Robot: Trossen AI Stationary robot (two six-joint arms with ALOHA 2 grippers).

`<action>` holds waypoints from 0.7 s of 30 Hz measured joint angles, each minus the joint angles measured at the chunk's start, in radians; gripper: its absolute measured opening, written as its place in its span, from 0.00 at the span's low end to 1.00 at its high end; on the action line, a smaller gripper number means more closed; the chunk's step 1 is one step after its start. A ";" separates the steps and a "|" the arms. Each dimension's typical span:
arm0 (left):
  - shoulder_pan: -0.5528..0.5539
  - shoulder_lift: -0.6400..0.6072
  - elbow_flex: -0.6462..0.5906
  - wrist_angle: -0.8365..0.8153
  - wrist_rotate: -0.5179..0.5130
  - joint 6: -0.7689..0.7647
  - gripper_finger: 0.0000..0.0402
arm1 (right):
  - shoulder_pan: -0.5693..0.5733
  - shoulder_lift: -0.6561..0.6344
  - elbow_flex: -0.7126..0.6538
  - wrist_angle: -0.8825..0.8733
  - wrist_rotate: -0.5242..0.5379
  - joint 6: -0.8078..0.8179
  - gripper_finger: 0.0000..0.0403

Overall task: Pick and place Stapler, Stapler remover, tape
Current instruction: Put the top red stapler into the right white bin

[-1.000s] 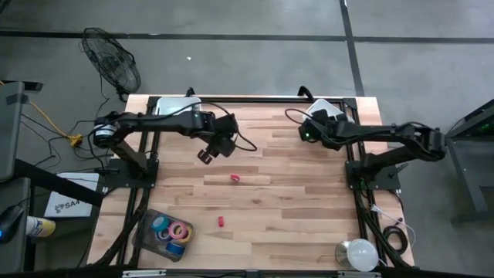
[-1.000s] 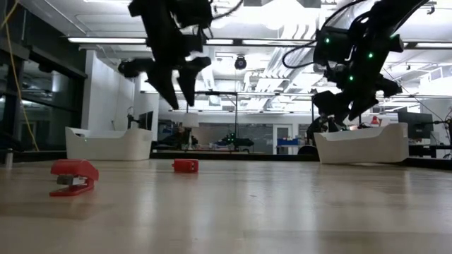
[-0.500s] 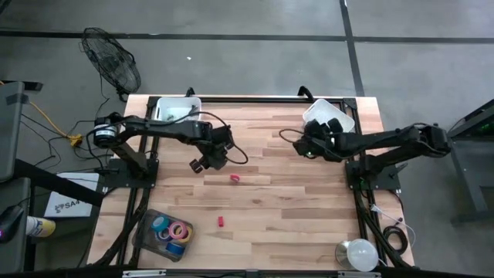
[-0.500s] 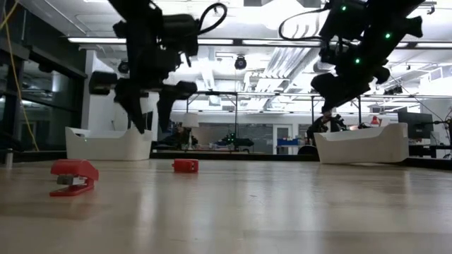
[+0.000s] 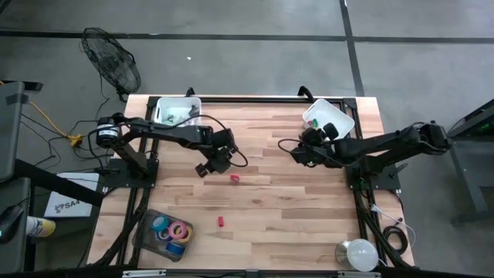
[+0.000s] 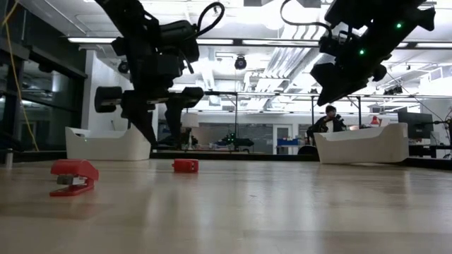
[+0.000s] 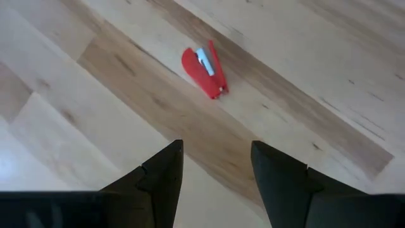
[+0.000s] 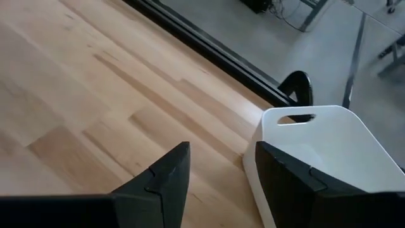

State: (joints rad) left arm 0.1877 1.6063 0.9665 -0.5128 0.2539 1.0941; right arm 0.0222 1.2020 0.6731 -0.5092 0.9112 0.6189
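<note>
The small red stapler (image 7: 204,69) lies flat on the wooden counter (image 5: 293,193), long axis diagonal across the planks (metal strip between the red arms). The left end effector (image 7: 215,174) hovers above it, fingers apart and empty; the right end effector (image 8: 218,174), also parted and empty, hangs near the white bin (image 8: 316,158).

Two dark jointed arms with looping black cables, green lights on the right one.

Bright, even overhead strip lighting w/ glare; soft shadows, wrist-view fingers blurry.
</note>
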 joint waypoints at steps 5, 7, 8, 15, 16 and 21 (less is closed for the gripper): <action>-0.022 0.018 -0.001 0.026 -0.001 -0.007 0.45 | 0.026 0.000 0.000 0.013 0.006 -0.016 0.43; -0.034 0.031 0.002 0.055 -0.003 -0.013 0.45 | 0.035 0.000 0.000 0.021 0.007 -0.017 0.43; -0.037 0.035 0.001 0.054 -0.011 -0.019 0.45 | 0.040 0.000 0.000 0.026 0.007 -0.018 0.43; -0.045 0.068 -0.001 0.070 -0.073 -0.036 0.45 | 0.067 0.000 0.000 0.051 0.007 -0.024 0.43; -0.046 0.074 0.002 0.085 -0.082 -0.041 0.45 | 0.071 0.000 0.000 0.054 0.007 -0.026 0.43; -0.045 0.082 0.001 0.101 -0.083 -0.052 0.45 | 0.085 0.000 0.000 0.061 0.007 -0.037 0.43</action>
State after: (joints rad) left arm 0.1429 1.6878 0.9674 -0.4118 0.1706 1.0424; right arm 0.1076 1.2018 0.6727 -0.4482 0.9178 0.5820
